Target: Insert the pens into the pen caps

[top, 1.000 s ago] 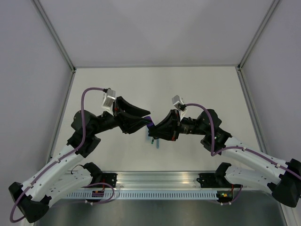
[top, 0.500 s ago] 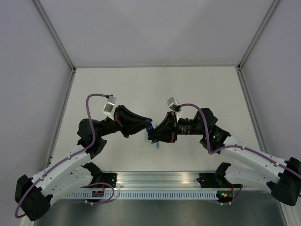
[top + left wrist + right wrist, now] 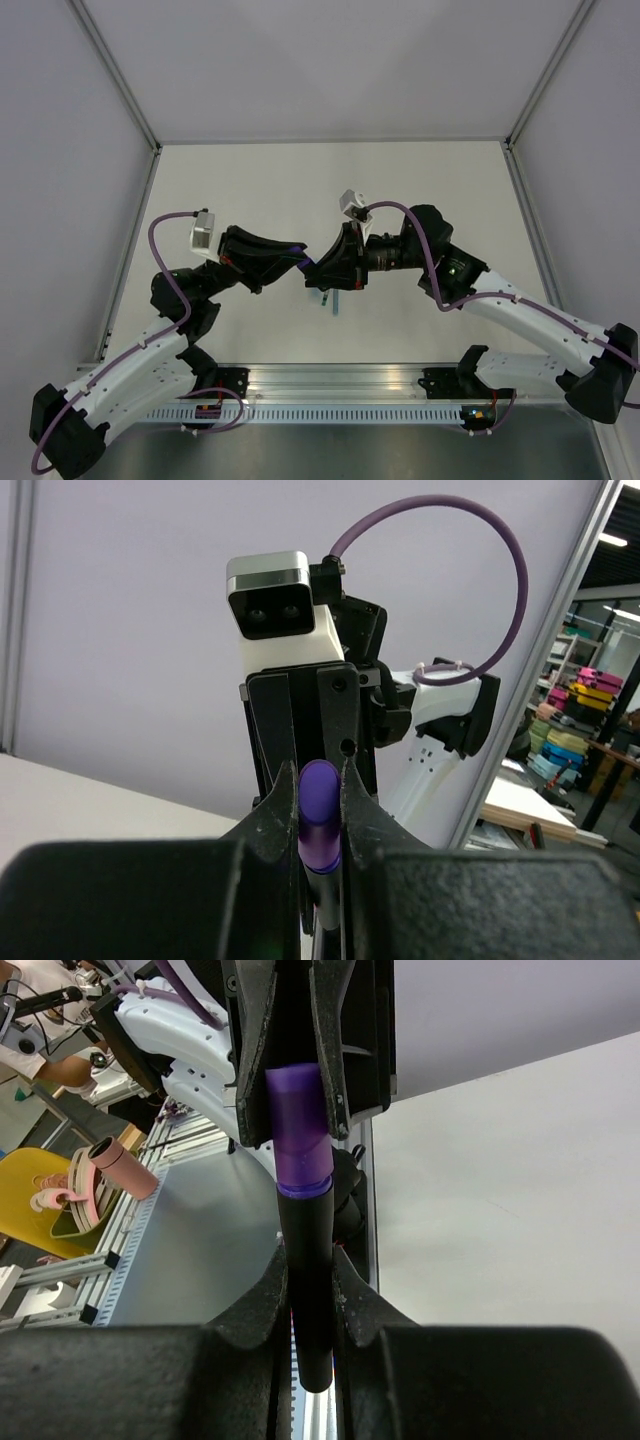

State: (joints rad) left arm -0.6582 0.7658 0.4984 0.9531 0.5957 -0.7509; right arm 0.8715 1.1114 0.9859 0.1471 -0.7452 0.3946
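The two arms meet in mid-air over the middle of the desk, tip to tip. The left fingers are closed tight on the purple cap. The right fingers are narrowed around the black barrel of the marker, gripping it low so that most of its length sticks out toward the other arm.

Cap and marker lie on one line. Their shared long axis runs on a steep slant in the top view, across the fingers and not straight from one wrist to the other, with the cap at the upper left end and the barrel at the lower right. In the right wrist view the cap sits over the marker's tip, meeting a purple ring on the barrel. It looks seated, though I cannot tell whether it has clicked fully home.

So any further push has to go along that axis, each arm toward the other. A sideways slip would cock the cap. Neither arm is nearer, as both are already on the joint.

A thin blue pen lies on the desk just near of the meeting point, under the right arm's wrist.
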